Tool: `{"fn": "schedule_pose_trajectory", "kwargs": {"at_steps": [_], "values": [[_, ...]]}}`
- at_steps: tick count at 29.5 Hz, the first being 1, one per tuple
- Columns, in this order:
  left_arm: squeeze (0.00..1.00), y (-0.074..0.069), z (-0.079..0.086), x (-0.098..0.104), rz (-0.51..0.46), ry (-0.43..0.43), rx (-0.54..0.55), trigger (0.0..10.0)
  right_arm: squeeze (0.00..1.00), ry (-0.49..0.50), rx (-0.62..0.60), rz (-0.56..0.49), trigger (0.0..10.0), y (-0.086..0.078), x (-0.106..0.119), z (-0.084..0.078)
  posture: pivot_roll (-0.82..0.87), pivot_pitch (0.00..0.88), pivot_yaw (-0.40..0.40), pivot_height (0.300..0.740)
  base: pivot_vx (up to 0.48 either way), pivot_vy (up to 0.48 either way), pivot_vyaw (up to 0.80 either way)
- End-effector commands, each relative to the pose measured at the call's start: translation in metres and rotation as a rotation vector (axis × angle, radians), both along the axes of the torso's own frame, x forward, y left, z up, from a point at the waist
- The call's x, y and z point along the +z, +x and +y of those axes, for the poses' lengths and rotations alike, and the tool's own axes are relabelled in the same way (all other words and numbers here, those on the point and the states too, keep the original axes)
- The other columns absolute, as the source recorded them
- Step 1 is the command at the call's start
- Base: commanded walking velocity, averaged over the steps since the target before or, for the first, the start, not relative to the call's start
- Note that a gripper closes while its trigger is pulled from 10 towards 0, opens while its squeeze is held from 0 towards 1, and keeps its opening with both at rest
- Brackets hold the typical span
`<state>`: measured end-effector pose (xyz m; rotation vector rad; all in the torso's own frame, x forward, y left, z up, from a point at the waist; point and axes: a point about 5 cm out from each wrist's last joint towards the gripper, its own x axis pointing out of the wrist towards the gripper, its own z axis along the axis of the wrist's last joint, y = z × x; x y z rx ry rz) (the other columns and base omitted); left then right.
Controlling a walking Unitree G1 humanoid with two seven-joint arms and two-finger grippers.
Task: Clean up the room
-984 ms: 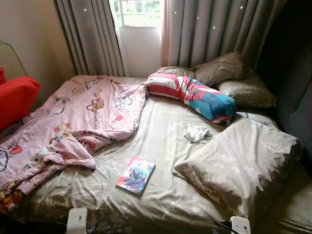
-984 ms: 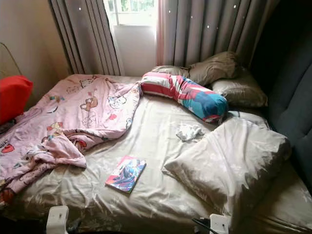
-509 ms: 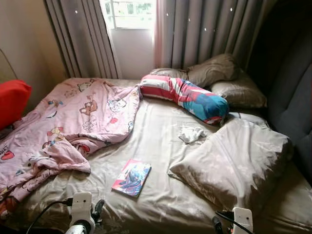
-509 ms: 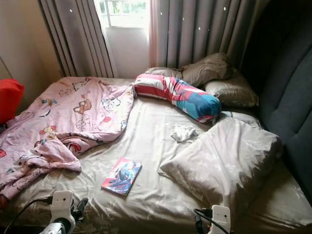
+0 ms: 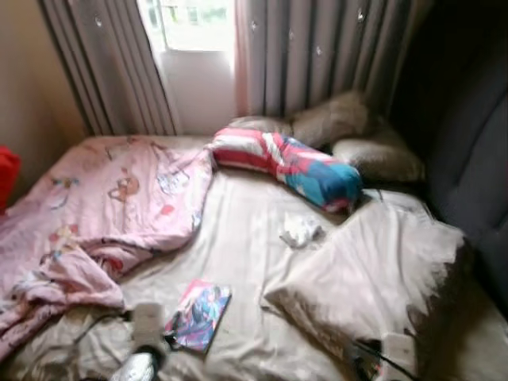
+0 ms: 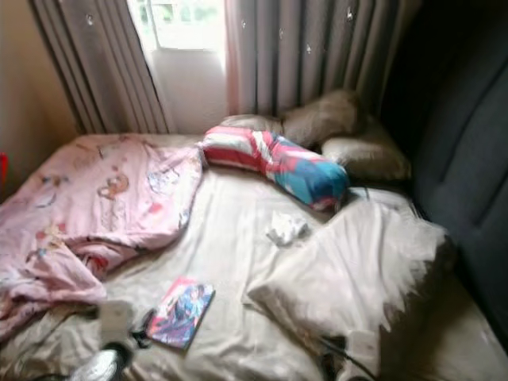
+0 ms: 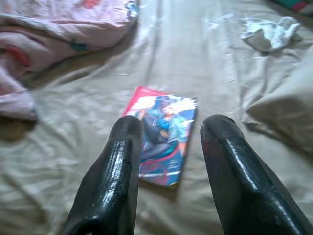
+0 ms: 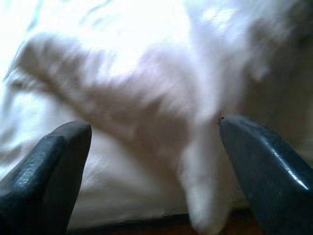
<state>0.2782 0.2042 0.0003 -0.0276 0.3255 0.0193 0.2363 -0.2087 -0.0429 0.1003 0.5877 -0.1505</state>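
Two tools are up at the bottom edge of the head views, both with fingers spread and nothing between them. Left tool point(image 7: 168, 147) first: in its wrist view the two black fingers stand apart and frame the book point(image 7: 162, 134) dead ahead, lying flat on the tan sheet, not touched yet. In the left eye view that book point(image 5: 198, 315) sits low and left of centre, just beyond the arm. Right tool point(image 8: 154, 147) is wide open too, looking onto the big beige pillow point(image 5: 365, 274) at lower right, blurred and bright.

Now the book itself: thin, glossy, red-edged cover with a blue and red comic figure, tilted a little on the bed point(image 5: 238, 230). My read is that it's light and fairly stiff but slick, and the soft mattress will give under any press, so a pinch across one long edge or a lifted corner looks the safest hold.

Moving outward: a small crumpled white cloth point(image 5: 299, 230) lies mid-frame, soft and easy to bunch up. Upper centre, a striped red, white and blue bolster point(image 5: 290, 163) rests against two more beige pillows point(image 5: 349, 131). Left half of the frame, a rumpled pink cartoon blanket point(image 5: 87, 214) sprawls over the sheet, limp and bulky. Grey curtains point(image 5: 317, 55) and a bright window close off the top.
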Motion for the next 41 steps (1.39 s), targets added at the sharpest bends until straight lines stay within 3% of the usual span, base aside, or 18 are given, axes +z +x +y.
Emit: {"fn": "schedule_pose_trajectory", "kwargs": {"at_steps": [1, 21, 30, 41], "values": [[0.00, -0.004, 0.018, 0.001, 0.003, 0.039, 0.031, 10.0, 0.00, 0.027, 0.027, -0.039, 10.0, 0.011, 0.005, 0.016, 0.02, 0.027, -0.022, 0.740, 0.352, 0.000, 0.00], [0.00, 0.004, 0.016, 0.008, -0.024, 0.032, -0.008, 10.0, 0.00, 0.024, -0.004, -0.084, 10.0, 0.017, 0.012, 0.013, 0.01, 0.018, -0.013, 0.740, 0.030, 0.000, 0.00], [0.00, 0.010, 0.015, 0.017, -0.076, 0.032, -0.010, 10.0, 0.00, -0.013, -0.044, -0.136, 10.0, 0.031, 0.024, 0.008, 0.01, 0.025, -0.014, 0.740, 0.000, 0.000, 0.00], [0.00, 0.018, 0.013, 0.026, -0.117, 0.038, -0.030, 10.0, 0.00, -0.015, -0.025, -0.143, 10.0, 0.037, 0.028, 0.011, 0.02, 0.028, -0.015, 0.670, 0.000, 0.000, 0.00]]}}
